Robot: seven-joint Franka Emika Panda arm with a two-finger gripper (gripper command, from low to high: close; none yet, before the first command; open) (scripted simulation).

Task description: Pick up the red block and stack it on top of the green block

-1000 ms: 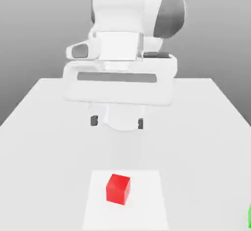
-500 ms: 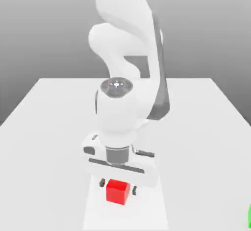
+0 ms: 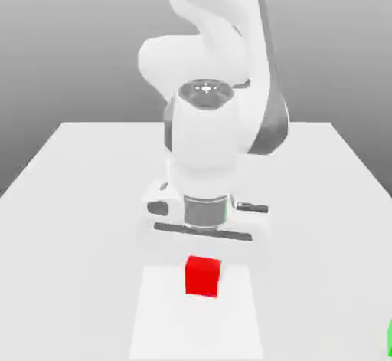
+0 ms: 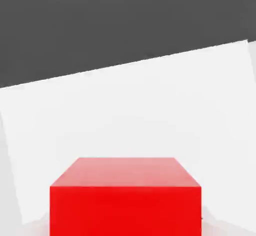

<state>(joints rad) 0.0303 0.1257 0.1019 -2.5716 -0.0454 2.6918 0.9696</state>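
Note:
The red block (image 3: pixel 203 276) hangs just under my gripper (image 3: pixel 204 254), raised a little off the table, and the gripper is shut on it. In the hand view the red block (image 4: pixel 125 200) sits very close, its top face and one side showing. The green block (image 3: pixel 390 337) is a thin sliver at the lower edge of the exterior view's right, on the table, well away from the gripper.
A white table (image 3: pixel 69 198) carries a brighter white rectangular patch (image 3: pixel 157 325) below the red block, seen as well in the hand view (image 4: pixel 130 109). The arm's wide body (image 3: pixel 210 137) rises behind the gripper. A grey backdrop lies beyond the table.
The hand came down over the red block and closed on it. The block has since risen and shifted slightly toward the exterior view's right with the hand.

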